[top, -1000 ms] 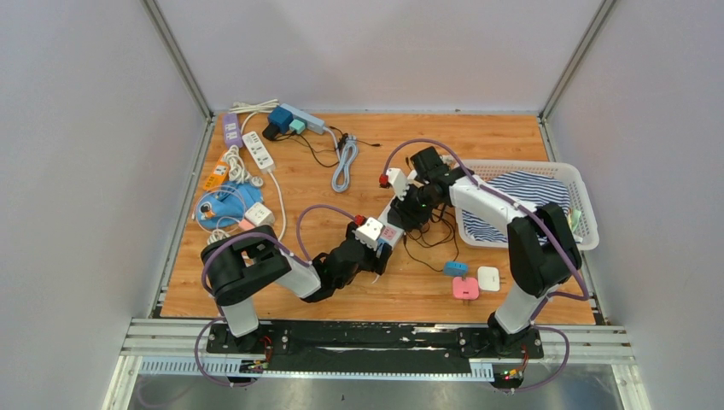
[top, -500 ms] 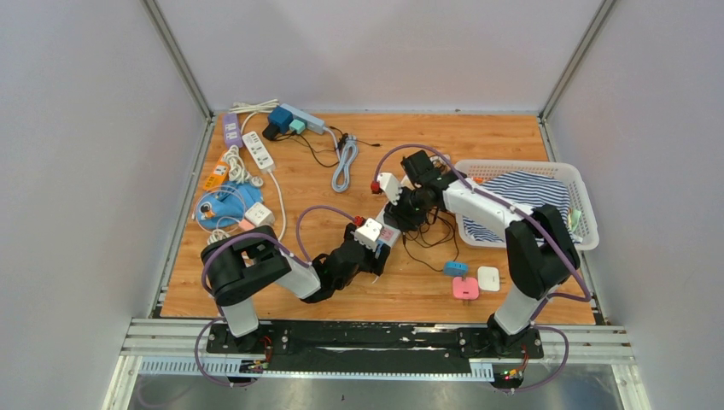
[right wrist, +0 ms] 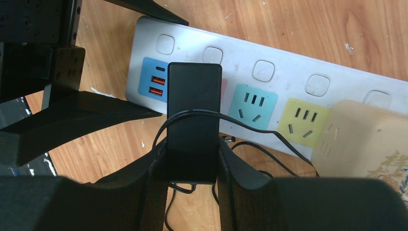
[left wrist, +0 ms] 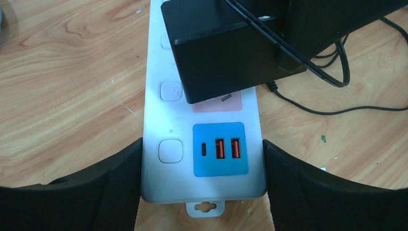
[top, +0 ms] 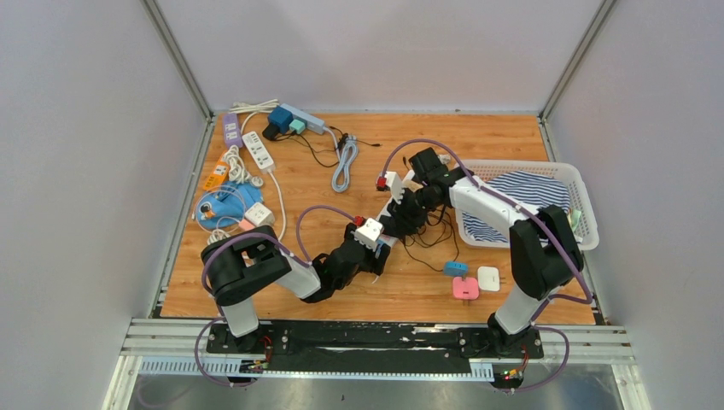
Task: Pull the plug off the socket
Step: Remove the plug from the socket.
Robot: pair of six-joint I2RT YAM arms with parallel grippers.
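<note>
While my right gripper (right wrist: pixel 192 147) is clenched on the black plug (right wrist: pixel 194 91), one pad on each of its sides, that plug sits over the pink outlet (left wrist: pixel 231 102) beside the blue USB panel (left wrist: pixel 220 149), near the end of the white power strip (right wrist: pixel 288 65). From my left wrist it looks tilted, with one slot of the pink face showing under its edge, and I cannot tell whether the prongs are clear of it. My left gripper (left wrist: pixel 202 144) spans that end of the strip with a finger against each long edge, pinning it to the wooden table (left wrist: pixel 67 77). The worst outcome I can see is pulling at an angle, so the prongs bind and the whole strip lifts with the plug. My left fingers grip only smooth plastic edges at the very end, so a hard tug could let the strip slide or swing out from between them. My right pads could also slip off the plug's glossy sides if I jerk. Its cord (left wrist: pixel 260 31) loops across the plug's body close to my fingers and may snag as I rise. A swinging strip could also knock the cream adapter (right wrist: pixel 370 139) plugged in farther along it.
</note>
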